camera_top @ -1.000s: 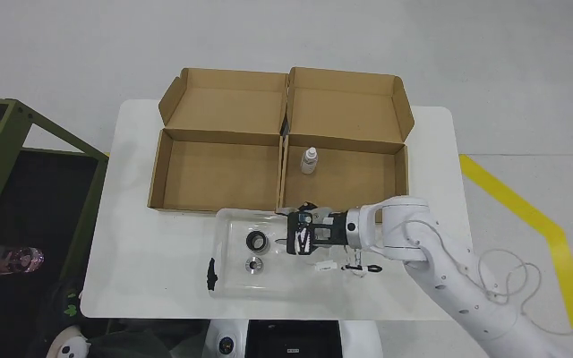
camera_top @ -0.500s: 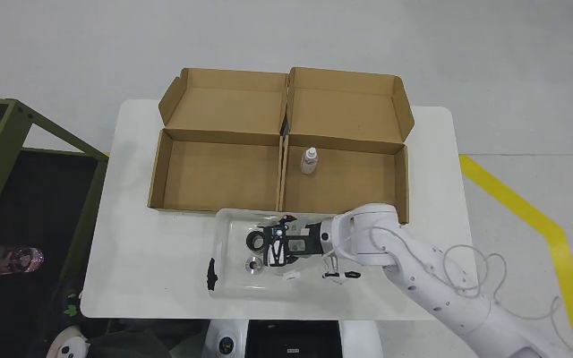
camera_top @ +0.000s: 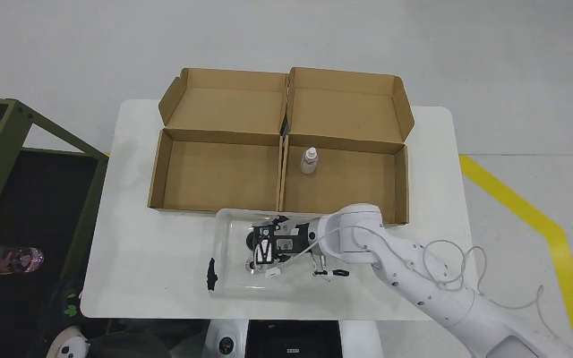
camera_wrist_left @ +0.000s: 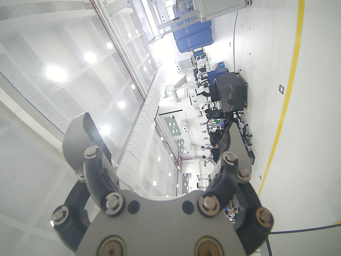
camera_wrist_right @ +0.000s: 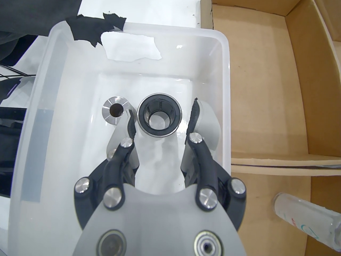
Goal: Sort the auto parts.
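Right gripper (camera_wrist_right: 162,119) fingers released, straddling black bearing (camera_wrist_right: 159,107); I risk clipping silver sleeve (camera_wrist_right: 108,113) beside bearing, skewing my grip.

Clear bottle (camera_wrist_right: 303,218) partly beyond the edge

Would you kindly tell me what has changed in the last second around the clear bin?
The right gripper slid along the clear bin toward its taped end. It now straddles the black ring, open and not yet closed on it. The silver part, the bottle and the cardboard boxes stayed put.
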